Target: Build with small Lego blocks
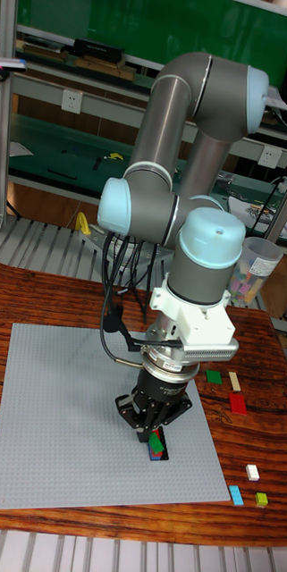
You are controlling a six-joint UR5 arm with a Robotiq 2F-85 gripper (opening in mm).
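A large grey baseplate [63, 411] lies on the wooden table. My gripper [155, 438] points straight down over the plate's right front part. Its black fingers are closed beside a small green Lego block [155, 439]. Directly under it, on the plate, sits a small stack with a red block [159, 450] and a dark piece. The green block is at or just above that stack; contact cannot be told. Loose blocks lie on the wood to the right: green [215, 377], cream [235, 381], red [239, 403], white [252, 472], blue [237, 495], yellow-green [262, 500].
A clear plastic cup [256, 268] holding coloured blocks stands at the table's back right. The arm's grey body and cables rise above the plate's right side. Metal shelving with green mats stands behind the table.
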